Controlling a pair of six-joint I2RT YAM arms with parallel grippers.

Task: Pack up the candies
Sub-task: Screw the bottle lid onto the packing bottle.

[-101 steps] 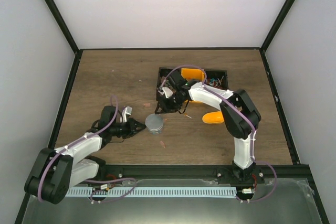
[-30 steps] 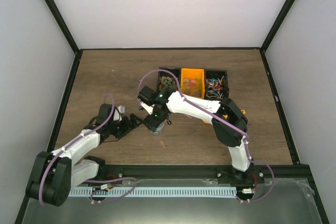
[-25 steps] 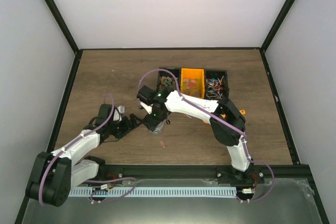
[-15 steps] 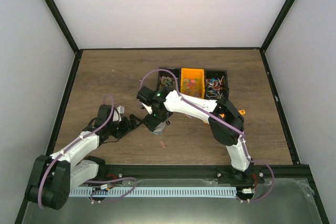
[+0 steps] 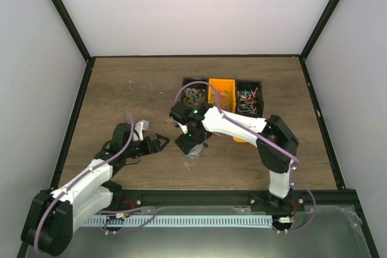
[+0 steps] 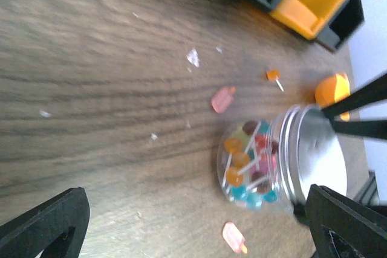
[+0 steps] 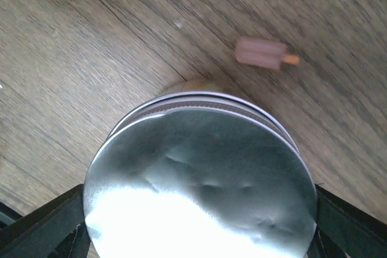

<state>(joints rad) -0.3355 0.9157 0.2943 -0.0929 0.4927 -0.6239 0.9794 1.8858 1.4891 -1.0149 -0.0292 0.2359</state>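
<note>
— Right gripper (image 5: 191, 145) first: what does it have?
— I hold the jar (image 6: 260, 161) with it. Its jaws are spread wide, one on each side of the silver lid (image 7: 199, 191), and the glass hangs straight below them. I cannot tell whether the base touches the table (image 5: 133, 89).
— And where are the candies (image 6: 248, 164)?
— Many are inside that jar, under my right fingers: orange, red and teal sweets on thin white sticks. A few pink pieces (image 6: 222, 98) lie loose on the wood just beside the jar. More fill the black tray (image 5: 262, 92) beyond the right gripper, on the far side from the arm bases.
— What about your left gripper (image 5: 162, 144)?
— It is wide open and holds nothing. It points at the jar from the side and sits near it, not touching.
</note>
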